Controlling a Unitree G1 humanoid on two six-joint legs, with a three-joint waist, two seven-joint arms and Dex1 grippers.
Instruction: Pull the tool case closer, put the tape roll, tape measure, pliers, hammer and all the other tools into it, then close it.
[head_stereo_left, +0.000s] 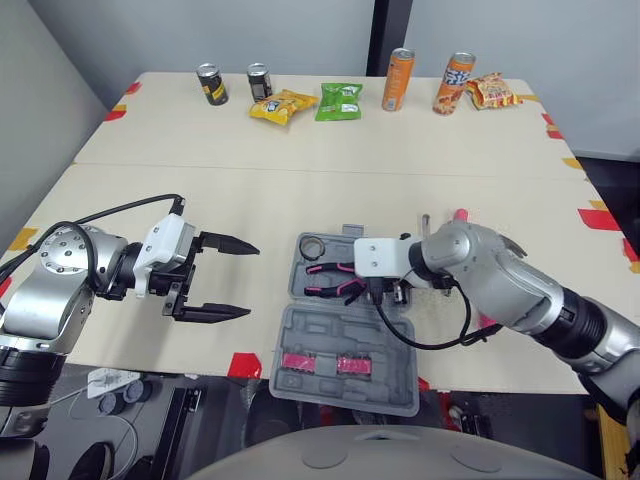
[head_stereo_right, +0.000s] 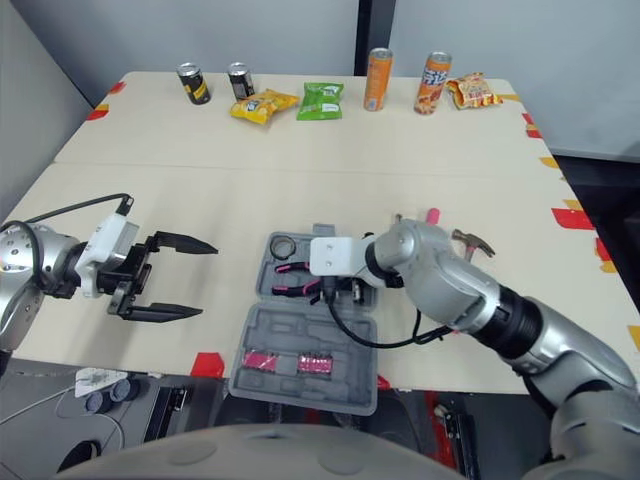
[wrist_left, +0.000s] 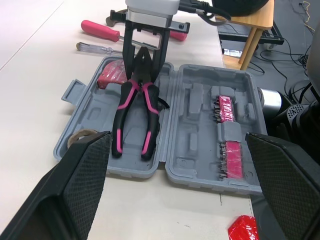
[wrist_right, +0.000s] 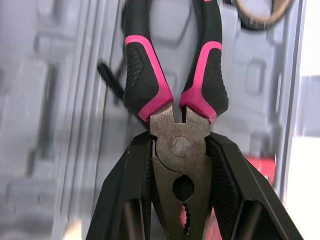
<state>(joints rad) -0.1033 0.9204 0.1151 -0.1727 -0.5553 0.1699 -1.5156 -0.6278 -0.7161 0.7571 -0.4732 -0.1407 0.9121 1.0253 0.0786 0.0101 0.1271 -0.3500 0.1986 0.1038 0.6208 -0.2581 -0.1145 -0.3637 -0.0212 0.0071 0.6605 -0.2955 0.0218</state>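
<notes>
Open grey tool case (head_stereo_left: 320, 335) on a pale table (head_stereo_left: 300, 200), my right gripper (wrist_right: 181, 150) holding pink-handled pliers (wrist_right: 145, 75) over it.

The table stretched wide, with drink cans (head_stereo_left: 398, 78) and snack bags (head_stereo_left: 340, 101) along its far edge. The tool case lay open at the near edge, its lid half toward me and reaching past that edge. My right gripper pinched the metal head of the pliers, whose handles lay low across the tray half; I could not tell whether they touched it. My left gripper (head_stereo_left: 250, 280) hovered left of the case, fingers spread wide, holding nothing. A hammer (head_stereo_right: 470, 243) lay on the table behind my right forearm, outside the case. The tape roll (head_stereo_left: 306, 246) sat in the tray's far left corner. Pink bit strips (head_stereo_left: 322, 362) sat in the lid.
</notes>
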